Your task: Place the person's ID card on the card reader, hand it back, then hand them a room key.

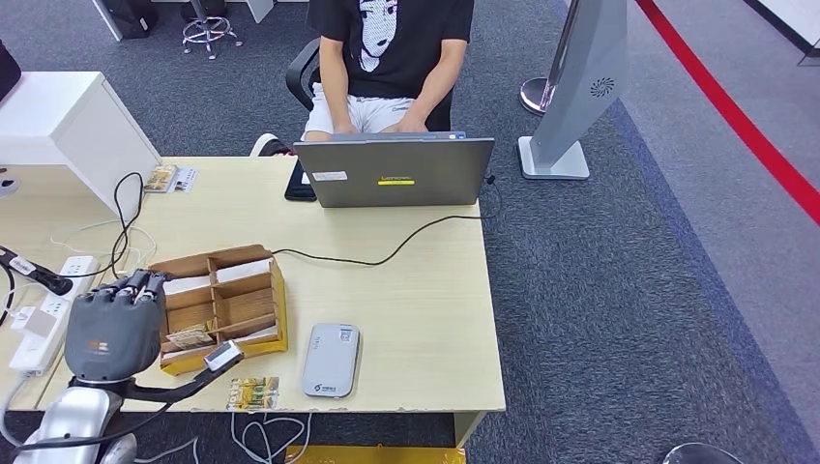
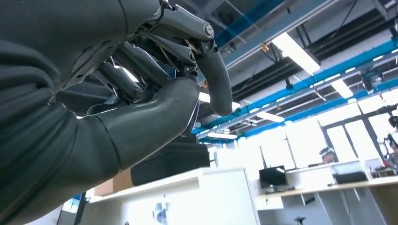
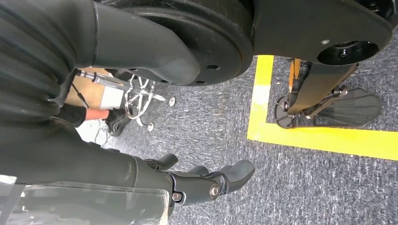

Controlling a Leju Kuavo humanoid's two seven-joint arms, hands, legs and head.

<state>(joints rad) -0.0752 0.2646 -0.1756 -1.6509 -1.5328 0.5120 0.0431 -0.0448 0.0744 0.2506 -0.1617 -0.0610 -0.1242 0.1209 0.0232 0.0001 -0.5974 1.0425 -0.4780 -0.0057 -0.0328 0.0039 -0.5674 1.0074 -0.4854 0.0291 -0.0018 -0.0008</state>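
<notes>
My left hand (image 1: 114,327) is raised over the table's near left corner, just left of a wooden card box (image 1: 224,302) whose compartments hold white cards. In the left wrist view its fingers (image 2: 218,79) are curled in toward the thumb (image 2: 150,122), and I make out nothing between them. The grey-white card reader (image 1: 331,360) lies flat near the front edge, right of the box. My right hand (image 3: 197,180) hangs low over grey carpet, fingers loosely apart, holding nothing. A person (image 1: 392,58) sits behind the table's far side, both hands at a laptop.
The grey laptop (image 1: 395,172) stands at the far edge, and its black cable (image 1: 387,259) runs across the table. A small yellowish packet (image 1: 253,391) lies at the front edge. A white power strip (image 1: 48,314) and cables lie at the left. Yellow floor tape (image 3: 319,140) is below the right hand.
</notes>
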